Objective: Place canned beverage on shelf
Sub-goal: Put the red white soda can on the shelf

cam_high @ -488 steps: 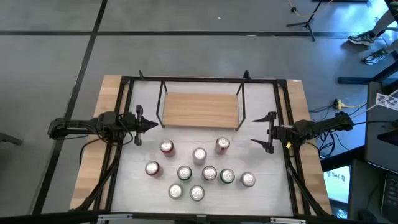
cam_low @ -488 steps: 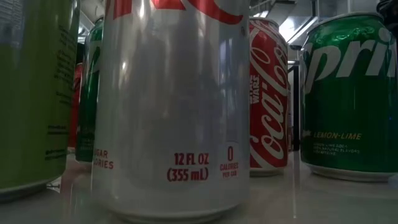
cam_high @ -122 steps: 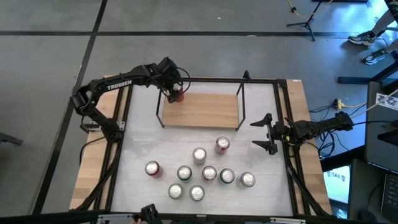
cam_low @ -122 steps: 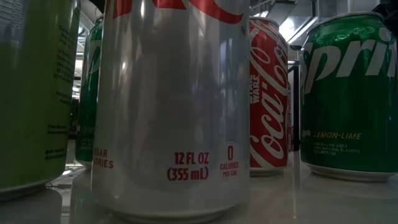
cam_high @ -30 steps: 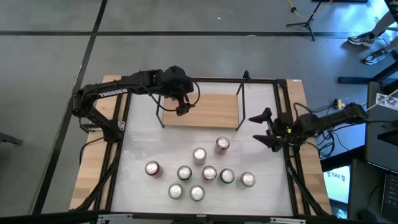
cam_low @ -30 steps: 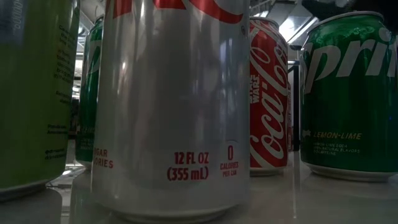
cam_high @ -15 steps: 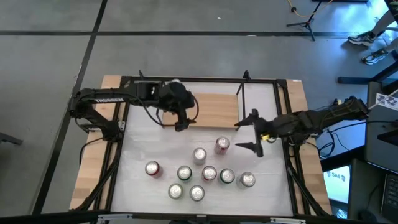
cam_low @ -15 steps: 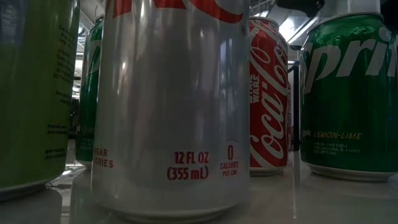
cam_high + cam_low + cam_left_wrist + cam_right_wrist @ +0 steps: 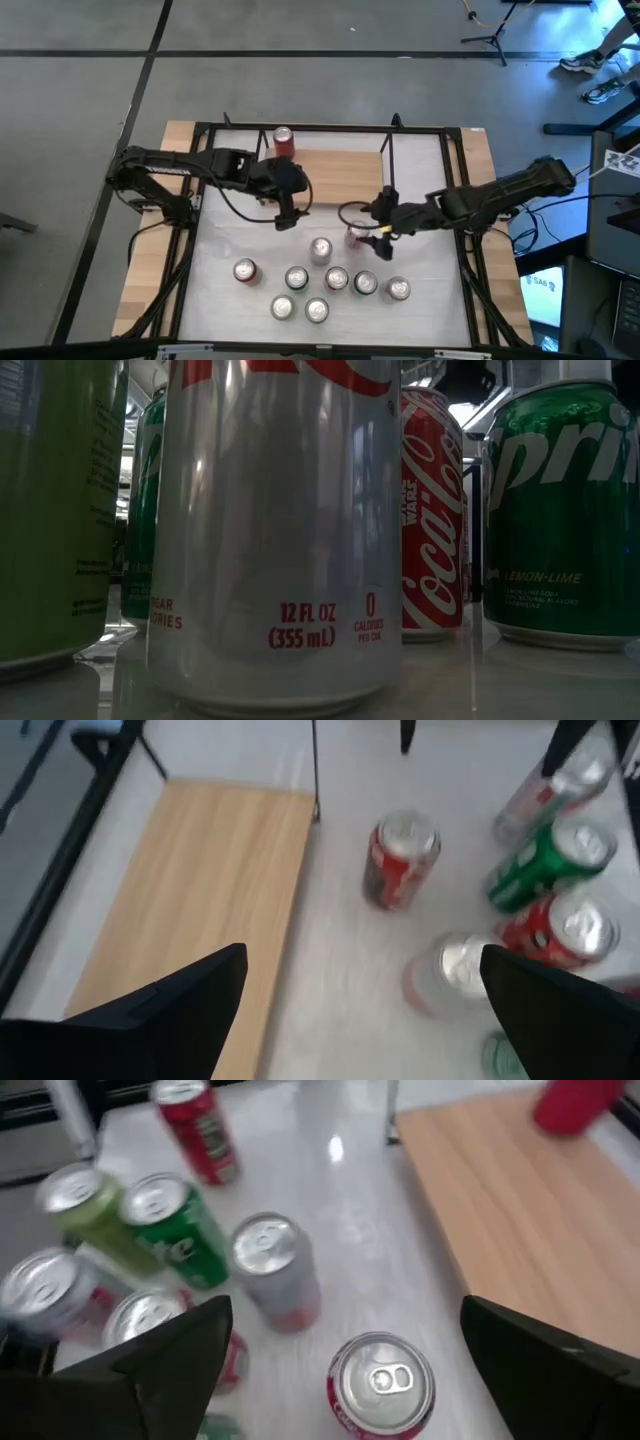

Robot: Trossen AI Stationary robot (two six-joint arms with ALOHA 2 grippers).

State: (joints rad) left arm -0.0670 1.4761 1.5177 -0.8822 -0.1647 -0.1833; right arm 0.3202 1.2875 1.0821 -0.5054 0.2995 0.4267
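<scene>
The shelf (image 9: 322, 172), a light-wood board in a black wire frame, stands at the table's far middle. One red can (image 9: 283, 141) stands upright on its far left corner, also in the right wrist view (image 9: 575, 1102). My left gripper (image 9: 284, 214) hovers open just off the shelf's near left edge (image 9: 190, 890), with nothing between its fingers (image 9: 362, 960). My right gripper (image 9: 376, 232) is open beside a red, silver-topped can (image 9: 356, 235) that stands on the table. In its wrist view this can (image 9: 380, 1385) shows between the spread fingers (image 9: 350, 1380), untouched.
Several more cans stand upright in a cluster on the white table's near half (image 9: 320, 250) (image 9: 245, 271) (image 9: 365, 284) (image 9: 398, 289). A silver can (image 9: 275, 530), a red can (image 9: 432, 510) and a green can (image 9: 560, 510) fill the low view. A black frame (image 9: 450, 135) rims the table.
My left gripper has come off the shelf toward the table's near edge and a little to the right, staying open; the red can stays on the shelf's far left corner. My right gripper has swung toward the table's left, tipping downward, up to the red can by the shelf, still open.
</scene>
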